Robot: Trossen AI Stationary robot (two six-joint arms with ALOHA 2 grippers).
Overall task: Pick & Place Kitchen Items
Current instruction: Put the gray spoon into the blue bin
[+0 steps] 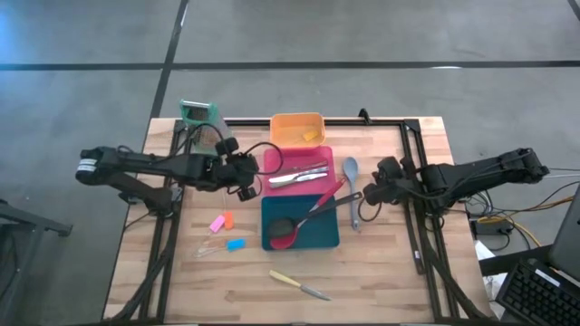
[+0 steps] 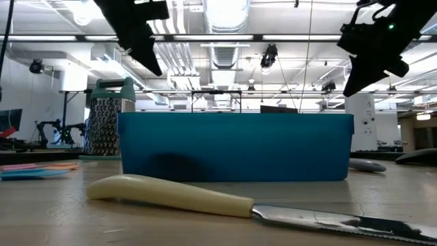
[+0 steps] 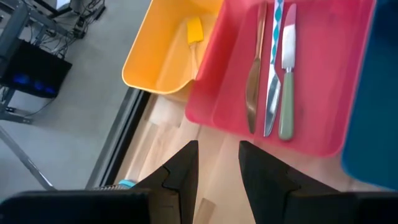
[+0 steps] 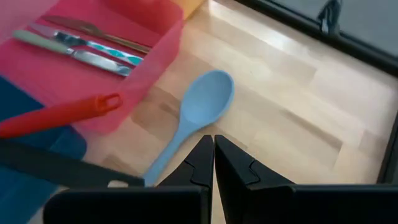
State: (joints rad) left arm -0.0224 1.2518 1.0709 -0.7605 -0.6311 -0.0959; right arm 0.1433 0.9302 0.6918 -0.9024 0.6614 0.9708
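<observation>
Grey-blue spoon (image 1: 352, 187) was seen flat on the table (image 1: 399, 272) at 3 o'clock of the pink tray (image 1: 299, 156), right gripper (image 1: 370, 194) pressed together just beside it, empty, left gripper (image 1: 243, 172) part spread, empty, at the tray's 9 o'clock, cream-handled knife (image 1: 299, 285) at 6 o'clock of the teal tray (image 1: 328, 237).

floor (image 1: 362, 36): grey concrete, dark seams | ceiling (image 2: 225, 20): white ducts, strip lights | table (image 1: 399, 272): pale wood

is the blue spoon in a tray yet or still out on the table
Out. The blue spoon lies on the bare wooden table, beside the pink tray, with the shut right gripper above its handle.
</observation>
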